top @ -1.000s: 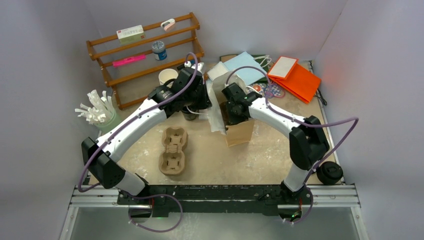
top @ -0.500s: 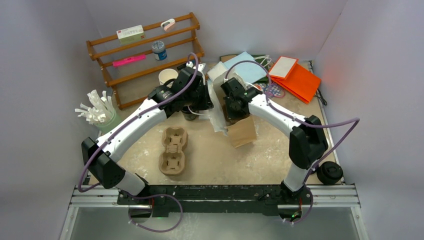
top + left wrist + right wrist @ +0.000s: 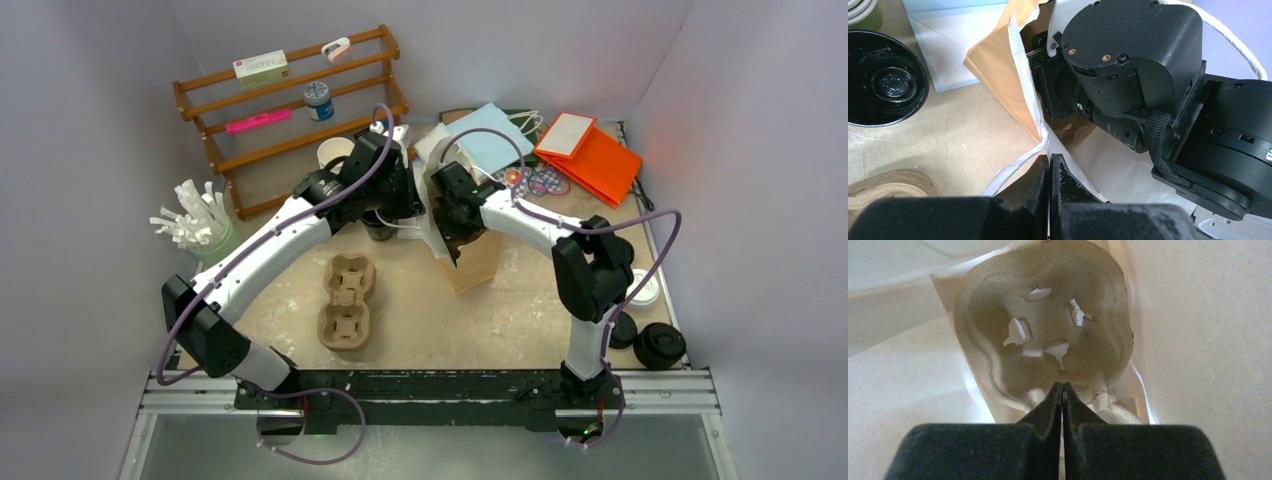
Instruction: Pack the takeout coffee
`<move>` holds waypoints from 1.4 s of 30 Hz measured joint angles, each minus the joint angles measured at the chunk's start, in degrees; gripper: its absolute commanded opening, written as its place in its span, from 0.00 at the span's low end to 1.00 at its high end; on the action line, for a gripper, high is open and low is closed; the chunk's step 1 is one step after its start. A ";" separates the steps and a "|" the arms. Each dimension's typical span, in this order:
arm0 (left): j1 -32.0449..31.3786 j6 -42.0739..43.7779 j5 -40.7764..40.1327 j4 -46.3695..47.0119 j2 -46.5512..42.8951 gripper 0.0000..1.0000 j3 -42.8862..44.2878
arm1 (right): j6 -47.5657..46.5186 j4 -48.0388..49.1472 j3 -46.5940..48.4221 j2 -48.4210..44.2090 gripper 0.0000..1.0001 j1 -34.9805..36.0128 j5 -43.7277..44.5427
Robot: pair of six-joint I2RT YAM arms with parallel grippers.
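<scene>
A kraft-brown paper bag with a white lining stands at the table's middle. My left gripper is shut on the bag's left rim, by its white string handle. My right gripper reaches down inside the bag and is shut, its tips at the middle of a moulded pulp cup tray lying in there. In the top view the right wrist fills the bag's mouth. One open paper cup, white inside and without a lid, stands by the wooden rack. No lidded coffee cup shows.
An all-black cup stands left of the bag. A second pulp tray lies front left. A wooden rack and white sticks are at the left. Envelopes and an orange folder lie behind; lids lie at the right edge.
The right arm has swung left and back, with its gripper still in the bag. The bag has shifted and turned with it. Lids at the right edge have come into view. The left arm barely moved.
</scene>
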 measured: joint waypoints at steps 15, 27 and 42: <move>0.48 -0.04 -1.97 -1.40 -1.09 0.00 -0.33 | -0.04 -3.82 2.01 -1.01 0.09 0.24 1.53; 0.50 -0.55 -4.17 -5.33 -0.74 0.00 5.11 | 0.04 -8.98 5.92 -11.08 0.22 -0.66 -0.11; 0.50 -1.64 -2.51 -7.52 3.17 0.00 8.44 | 2.19 -4.83 -7.04 -18.29 0.19 -2.32 -11.72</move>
